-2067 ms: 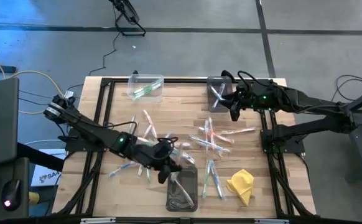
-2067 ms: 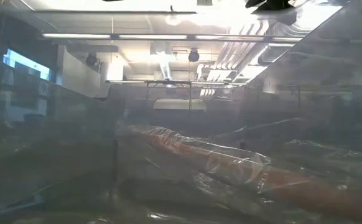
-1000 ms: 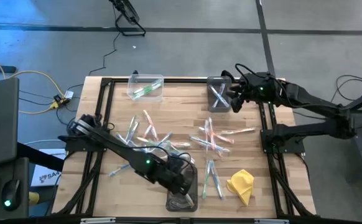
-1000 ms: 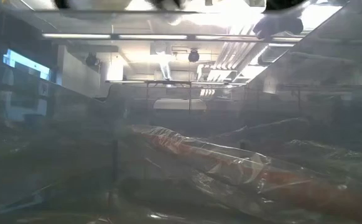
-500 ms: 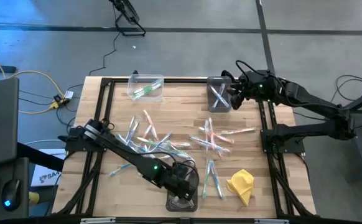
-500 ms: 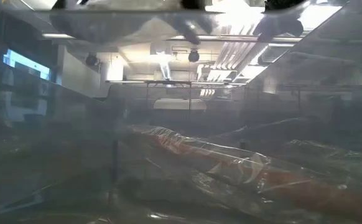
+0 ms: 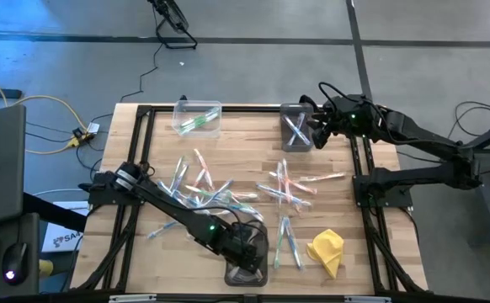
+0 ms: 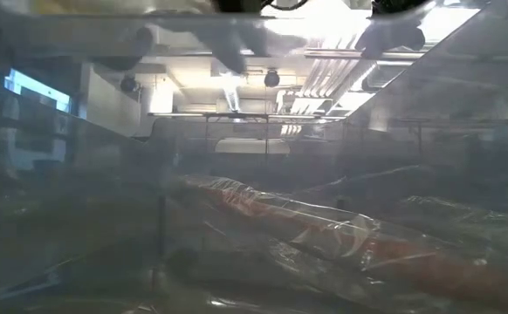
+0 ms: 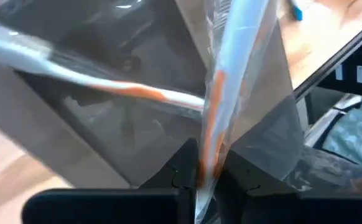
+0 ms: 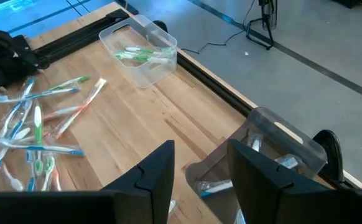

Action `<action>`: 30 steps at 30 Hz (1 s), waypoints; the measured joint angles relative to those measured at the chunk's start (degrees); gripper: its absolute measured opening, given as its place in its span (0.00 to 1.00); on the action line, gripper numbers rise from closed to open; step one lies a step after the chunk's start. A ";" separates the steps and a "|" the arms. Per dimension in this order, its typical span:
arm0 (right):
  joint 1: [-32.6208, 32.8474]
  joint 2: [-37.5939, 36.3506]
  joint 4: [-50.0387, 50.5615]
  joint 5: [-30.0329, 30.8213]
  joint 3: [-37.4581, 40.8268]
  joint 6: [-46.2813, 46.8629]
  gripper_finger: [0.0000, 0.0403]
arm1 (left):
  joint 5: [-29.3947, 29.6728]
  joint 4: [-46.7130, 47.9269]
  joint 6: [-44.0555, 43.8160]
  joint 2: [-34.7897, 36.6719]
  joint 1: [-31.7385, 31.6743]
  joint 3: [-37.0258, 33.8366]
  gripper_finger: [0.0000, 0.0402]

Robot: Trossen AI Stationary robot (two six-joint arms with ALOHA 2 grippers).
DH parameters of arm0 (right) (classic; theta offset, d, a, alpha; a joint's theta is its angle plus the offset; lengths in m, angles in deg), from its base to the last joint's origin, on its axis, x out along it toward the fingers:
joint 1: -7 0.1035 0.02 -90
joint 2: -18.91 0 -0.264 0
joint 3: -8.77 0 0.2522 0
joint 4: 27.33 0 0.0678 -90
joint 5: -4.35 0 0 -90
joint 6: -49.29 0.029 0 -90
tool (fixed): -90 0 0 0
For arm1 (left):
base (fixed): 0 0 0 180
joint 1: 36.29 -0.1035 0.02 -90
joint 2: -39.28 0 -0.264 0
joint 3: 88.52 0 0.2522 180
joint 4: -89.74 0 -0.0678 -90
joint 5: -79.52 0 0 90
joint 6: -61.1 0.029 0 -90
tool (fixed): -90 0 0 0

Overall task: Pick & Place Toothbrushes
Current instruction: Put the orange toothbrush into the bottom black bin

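Nearest the table's front edge, left gripper (image 7: 249,252) down over the dark smoky rectangular plastic bin (image 7: 247,271), jaws narrow, pinching a clear-wrapped white toothbrush with orange-red accent (image 9: 213,134); a second like it lying across the bin's inside. Just beside, to the right, crumpled yellow cloth (image 7: 327,250). Mid-table, loose scatter of thin white toothbrushes (image 7: 203,187) with green, blue and pink-red accents, all in clear wrappers, in two clusters. At the far edge, clear bin holding green ones (image 7: 197,118), and grey bin holding blue ones (image 7: 295,128). Right gripper (image 7: 319,133) beside that grey bin, jaws parted, empty.
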 joint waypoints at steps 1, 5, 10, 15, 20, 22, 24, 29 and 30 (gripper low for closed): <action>0.00 0.00 0.01 0.02 0.00 0.00 0.35 | -0.04 0.10 0.02 -0.24 0.00 0.00 0.12; 0.00 0.00 0.02 0.02 0.00 0.00 0.35 | 0.03 0.39 -0.69 -0.70 -0.08 -0.11 0.24; 0.00 -0.02 0.02 0.02 0.00 0.00 0.35 | 0.22 0.68 -0.33 -0.92 -0.07 -0.09 0.38; 0.00 -0.02 0.05 -0.06 0.00 -0.88 0.35 | 0.24 0.63 0.13 -0.92 -0.55 -0.11 0.41; 0.00 -0.07 2.40 -4.15 0.00 -3.23 0.35 | -1.79 0.64 4.93 -0.77 -2.75 -0.11 0.41; 0.02 -0.07 4.38 -7.18 0.00 -3.62 0.35 | -3.59 0.71 7.70 -0.34 -4.13 -0.13 0.39; 0.02 -0.07 6.67 -9.65 0.00 -4.87 0.35 | -5.11 0.44 10.49 -0.10 -5.82 -0.12 0.37; 0.20 -0.07 11.59 -13.60 0.00 -5.72 0.35 | -10.10 -0.46 17.45 1.02 -10.19 -0.08 0.29; 0.20 -0.07 12.18 -13.94 0.00 -5.59 0.35 | -11.18 -0.40 18.36 1.58 -10.96 -0.07 0.27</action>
